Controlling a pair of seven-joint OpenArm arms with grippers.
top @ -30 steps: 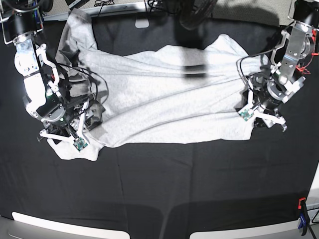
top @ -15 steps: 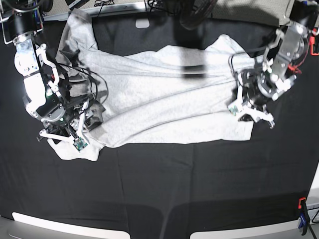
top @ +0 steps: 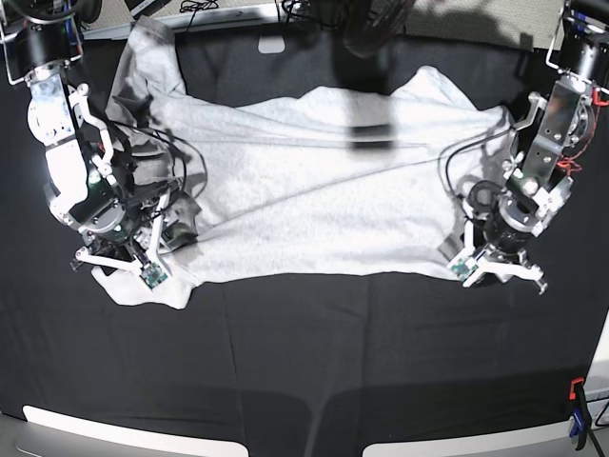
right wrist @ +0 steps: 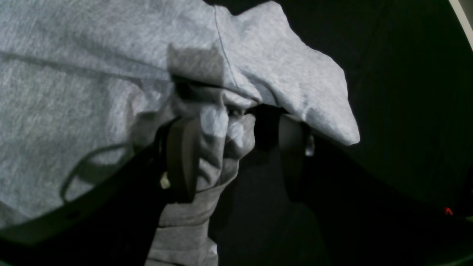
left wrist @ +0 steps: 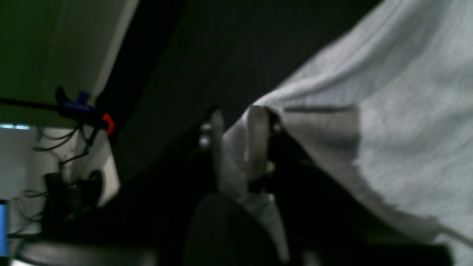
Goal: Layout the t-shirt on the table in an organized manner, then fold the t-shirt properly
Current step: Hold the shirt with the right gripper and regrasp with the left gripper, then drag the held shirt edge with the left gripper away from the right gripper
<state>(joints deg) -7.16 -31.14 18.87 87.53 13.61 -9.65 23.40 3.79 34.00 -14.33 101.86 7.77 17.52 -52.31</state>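
Observation:
The light grey t-shirt (top: 314, 190) lies spread and wrinkled across the back half of the black table (top: 333, 362), plain side up, with no lettering showing. My left gripper (top: 499, 272) is at the shirt's front right corner. In the left wrist view it (left wrist: 236, 136) is shut on a fold of the shirt's edge (left wrist: 406, 111), though that view is blurred. My right gripper (top: 119, 267) is at the shirt's left end. In the right wrist view it (right wrist: 236, 151) is open, and bunched cloth (right wrist: 74, 74) lies against one finger (right wrist: 181, 159).
A blue and red clamp (top: 577, 419) is on the table's front right edge, and another clamp (left wrist: 85, 111) shows in the left wrist view. Cables and a white object (top: 271, 45) lie along the back edge. Light panels (top: 124, 433) line the front edge.
My left gripper first moved inward, then swung toward the front of the table with the shirt's right corner, pulling that side flatter. My right arm has not moved.

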